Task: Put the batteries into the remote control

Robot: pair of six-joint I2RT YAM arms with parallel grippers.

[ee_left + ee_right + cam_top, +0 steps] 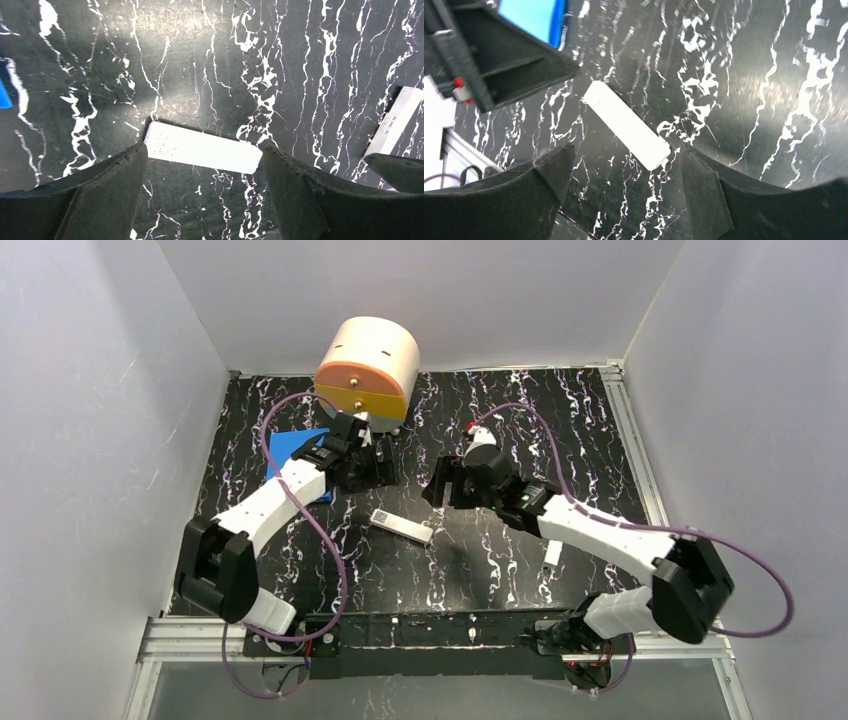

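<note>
The remote control (400, 527) is a slim white handset lying flat on the black marbled table, mid-table, slanting down to the right. My left gripper (368, 478) hovers over its left end, open. In the left wrist view the remote control (200, 150) lies crosswise just beyond the gripper (203, 146), touching neither finger. My right gripper (438, 490) hangs open over the other end. In the right wrist view the remote control (626, 122) runs diagonally, its near end just ahead of the gripper (626, 149). The batteries are out of view.
A cream and orange drum (368, 365) stands at the back. A blue sheet (295, 445) lies under the left arm. Another white piece (553, 554) lies by the right forearm, seen with dark marks (397, 120) in the left wrist view. An aluminium rail (450, 635) runs along the near edge.
</note>
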